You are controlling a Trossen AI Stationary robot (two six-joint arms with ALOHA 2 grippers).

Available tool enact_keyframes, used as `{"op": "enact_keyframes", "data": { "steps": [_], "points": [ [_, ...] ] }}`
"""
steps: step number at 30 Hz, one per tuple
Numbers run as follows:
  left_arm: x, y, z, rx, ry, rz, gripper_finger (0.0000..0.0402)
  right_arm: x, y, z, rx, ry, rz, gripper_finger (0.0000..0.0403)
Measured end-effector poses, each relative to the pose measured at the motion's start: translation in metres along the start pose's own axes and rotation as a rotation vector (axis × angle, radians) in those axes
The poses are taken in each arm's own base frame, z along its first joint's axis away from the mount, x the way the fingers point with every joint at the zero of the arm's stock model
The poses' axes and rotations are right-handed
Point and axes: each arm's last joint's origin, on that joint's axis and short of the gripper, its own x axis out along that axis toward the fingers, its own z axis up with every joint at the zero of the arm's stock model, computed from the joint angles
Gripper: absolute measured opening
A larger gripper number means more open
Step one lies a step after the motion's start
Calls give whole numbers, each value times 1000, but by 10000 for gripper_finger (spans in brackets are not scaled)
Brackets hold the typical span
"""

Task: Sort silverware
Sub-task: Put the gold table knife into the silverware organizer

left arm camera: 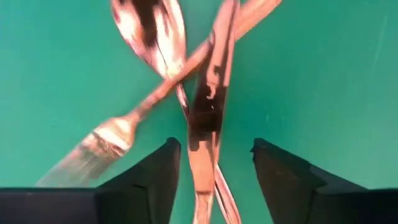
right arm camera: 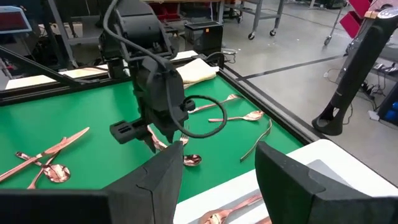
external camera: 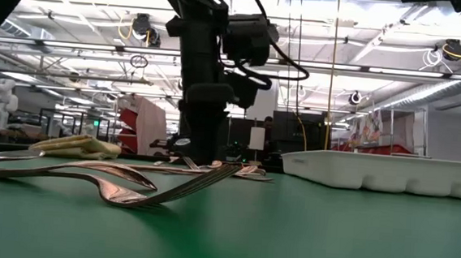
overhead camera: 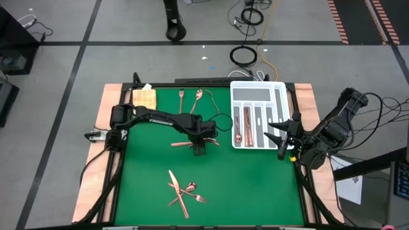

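A few pieces lie in the tray (overhead camera: 277,87); most silverware (overhead camera: 183,191) remains on the mat, left gripper (left arm camera: 214,163) released above a knife (left arm camera: 208,118).

Robotics lab or industrial workshop. Around the green-topped table (overhead camera: 211,172): grey taped concrete floor (overhead camera: 64,57), loose cable coils (overhead camera: 243,55), open ceiling with strip lights (external camera: 368,25), wheeled racks (right arm camera: 261,15) behind.

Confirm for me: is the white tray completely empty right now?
No. In the high view, the white tray at the mat's right edge already holds copper silverware lying lengthwise in its compartments.
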Motion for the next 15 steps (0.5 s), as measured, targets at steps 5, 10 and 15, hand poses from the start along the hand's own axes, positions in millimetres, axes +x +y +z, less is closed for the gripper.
{"op": "enact_keyframes", "data": {
  "steps": [5, 10, 15],
  "points": [
    [1, 1, -1, -14, 1, -2, 250, 0, -3, -3, 11, 28, -7, 187],
    [1, 3, 0, -50, -3, -1, 281, 0, -4, -4, 7, 29, -14, 187],
    [1, 0, 2, -52, -38, 6, 304, 0, -4, -4, 3, 30, -16, 187]
  ]
}}
